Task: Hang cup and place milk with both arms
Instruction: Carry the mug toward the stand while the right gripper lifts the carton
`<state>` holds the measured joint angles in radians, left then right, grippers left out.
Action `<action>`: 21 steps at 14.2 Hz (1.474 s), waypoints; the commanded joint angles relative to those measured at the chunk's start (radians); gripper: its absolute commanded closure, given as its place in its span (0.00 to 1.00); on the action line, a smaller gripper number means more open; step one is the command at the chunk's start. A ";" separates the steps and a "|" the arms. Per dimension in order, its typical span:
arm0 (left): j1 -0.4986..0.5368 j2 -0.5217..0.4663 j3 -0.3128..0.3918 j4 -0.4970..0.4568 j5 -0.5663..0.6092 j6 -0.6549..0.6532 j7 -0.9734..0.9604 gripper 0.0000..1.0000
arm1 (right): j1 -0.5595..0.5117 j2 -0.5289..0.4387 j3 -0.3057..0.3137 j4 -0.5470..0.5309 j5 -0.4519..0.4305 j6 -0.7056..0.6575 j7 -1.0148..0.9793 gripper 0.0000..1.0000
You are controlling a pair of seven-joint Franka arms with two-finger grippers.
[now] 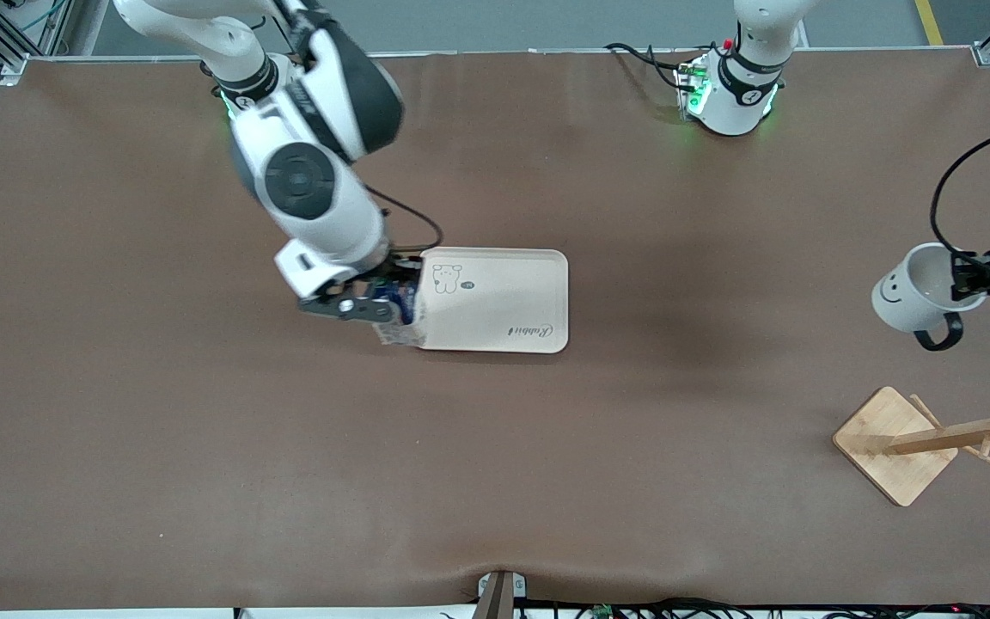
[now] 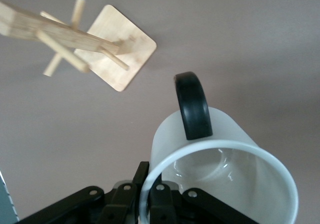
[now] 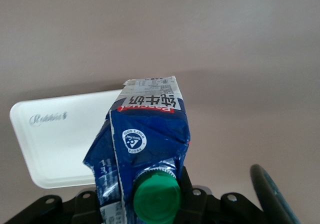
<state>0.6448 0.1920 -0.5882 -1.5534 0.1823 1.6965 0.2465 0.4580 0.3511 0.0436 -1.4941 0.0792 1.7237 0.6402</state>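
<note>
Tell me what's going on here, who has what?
Each arm holds one thing. The left gripper is shut on the rim of the cup, carrying it in the air over the table near the wooden rack; the cup is not yet on a peg. The right gripper is shut on the milk, holding it at the edge of the white tray toward the right arm's end; nothing lies on the tray.

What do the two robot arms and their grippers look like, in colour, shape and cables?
Both arms are thick, rounded and white. The right arm has a black round joint disc and a large black cover, with a green light at its base. The left arm glows green at its base. The right gripper and left gripper are black, each trailing a thin black cable.
</note>
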 commanded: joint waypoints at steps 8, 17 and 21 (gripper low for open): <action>0.062 0.076 -0.009 -0.002 0.000 0.153 0.140 1.00 | -0.399 -0.098 0.009 -0.155 -0.062 -0.125 -0.352 1.00; 0.113 0.122 -0.007 -0.002 0.000 0.224 0.195 1.00 | -0.558 -0.162 0.007 -0.440 -0.156 0.134 -0.396 1.00; 0.133 0.139 -0.007 -0.001 -0.001 0.241 0.252 1.00 | -0.625 -0.150 0.009 -0.489 -0.156 0.192 -0.548 1.00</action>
<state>0.7623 0.3252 -0.5857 -1.5552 0.1823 1.9209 0.4573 -0.1205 0.2388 0.0315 -1.9134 -0.0604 1.8740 0.1613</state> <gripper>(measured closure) 0.947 0.498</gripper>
